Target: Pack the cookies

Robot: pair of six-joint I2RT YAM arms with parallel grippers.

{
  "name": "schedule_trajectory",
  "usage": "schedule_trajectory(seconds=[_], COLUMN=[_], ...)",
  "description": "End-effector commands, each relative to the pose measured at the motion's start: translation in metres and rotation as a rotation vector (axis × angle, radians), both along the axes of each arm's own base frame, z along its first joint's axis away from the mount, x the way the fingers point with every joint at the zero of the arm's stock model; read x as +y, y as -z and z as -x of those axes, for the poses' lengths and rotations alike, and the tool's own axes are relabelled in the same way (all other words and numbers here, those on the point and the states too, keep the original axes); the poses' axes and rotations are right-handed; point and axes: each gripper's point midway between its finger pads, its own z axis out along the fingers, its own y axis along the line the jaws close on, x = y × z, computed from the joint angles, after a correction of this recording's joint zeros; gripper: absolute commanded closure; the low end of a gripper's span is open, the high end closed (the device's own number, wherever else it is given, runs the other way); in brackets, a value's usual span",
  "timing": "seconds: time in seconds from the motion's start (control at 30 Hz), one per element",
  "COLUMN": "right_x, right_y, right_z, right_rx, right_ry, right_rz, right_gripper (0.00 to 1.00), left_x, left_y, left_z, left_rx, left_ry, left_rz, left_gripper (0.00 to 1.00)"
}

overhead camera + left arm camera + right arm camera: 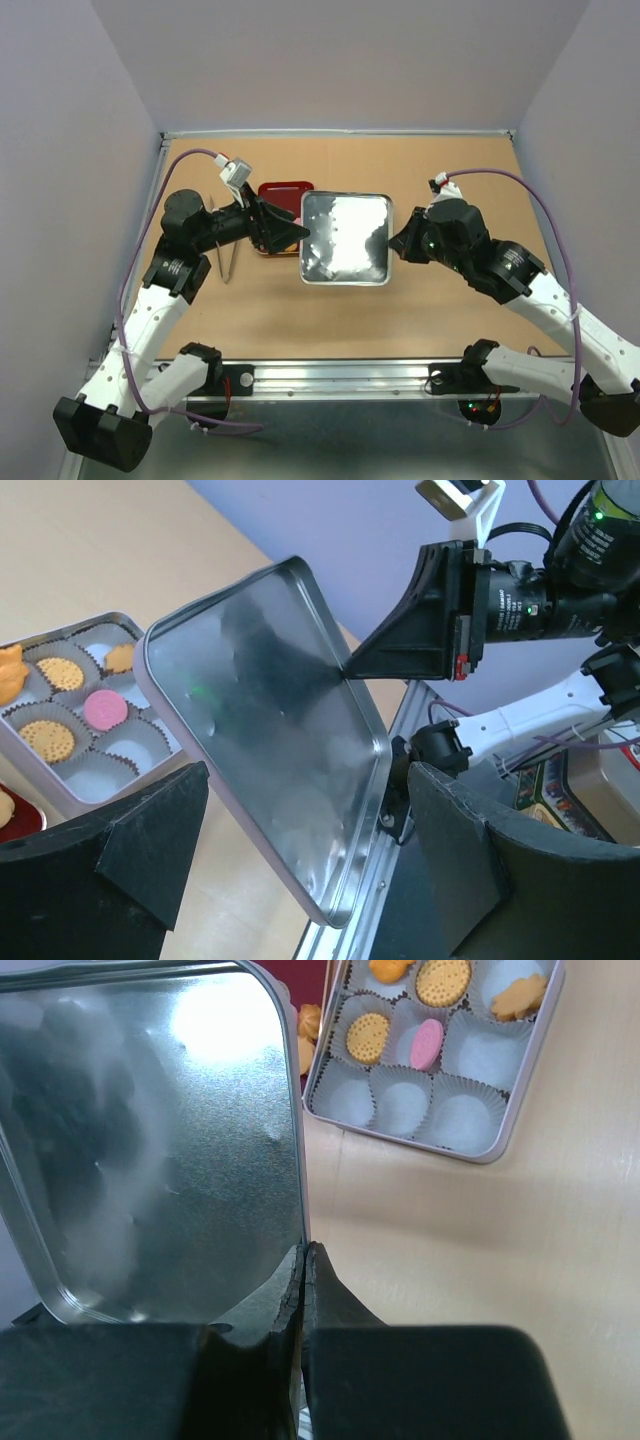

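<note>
My right gripper (305, 1255) is shut on the edge of a shiny metal tin lid (160, 1140) and holds it tilted above the table. In the top view the lid (345, 238) hides the tin. The open tin (440, 1110) holds white paper cups with cookies: two yellow ones (368, 1036), a pink one (426, 1044) and orange ones (443, 980). In the left wrist view the tin (60, 780) lies behind the lid (270, 730). My left gripper (300, 860) is open, its fingers either side of the lid's near corner without touching it.
A red plate (287, 188) lies left of the lid, with a few more cookies (308, 1025) on it. Metal tongs (228, 262) lie left of the lid. The table's metal front rail (340, 375) runs along the near edge.
</note>
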Motion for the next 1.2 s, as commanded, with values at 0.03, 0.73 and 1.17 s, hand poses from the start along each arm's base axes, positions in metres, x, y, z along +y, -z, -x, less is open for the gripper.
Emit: schedule_trajectory(seconds=[0.03, 0.73, 1.17], right_x=[0.005, 0.041, 0.043], right_y=[-0.053, -0.06, -0.069], right_z=[-0.011, -0.035, -0.038], right_rx=[-0.141, -0.195, -0.216], right_ry=[0.006, -0.045, -0.037], right_rz=[-0.095, -0.174, -0.2], right_gripper=[1.0, 1.0, 0.2], left_x=[0.0, -0.012, 0.0], left_y=[0.015, 0.002, -0.002], left_z=[-0.009, 0.0, -0.034], left_rx=[0.023, -0.029, -0.114], left_ry=[-0.019, 0.083, -0.099], left_rz=[-0.033, 0.09, -0.044], left_gripper=[0.08, 0.35, 1.0])
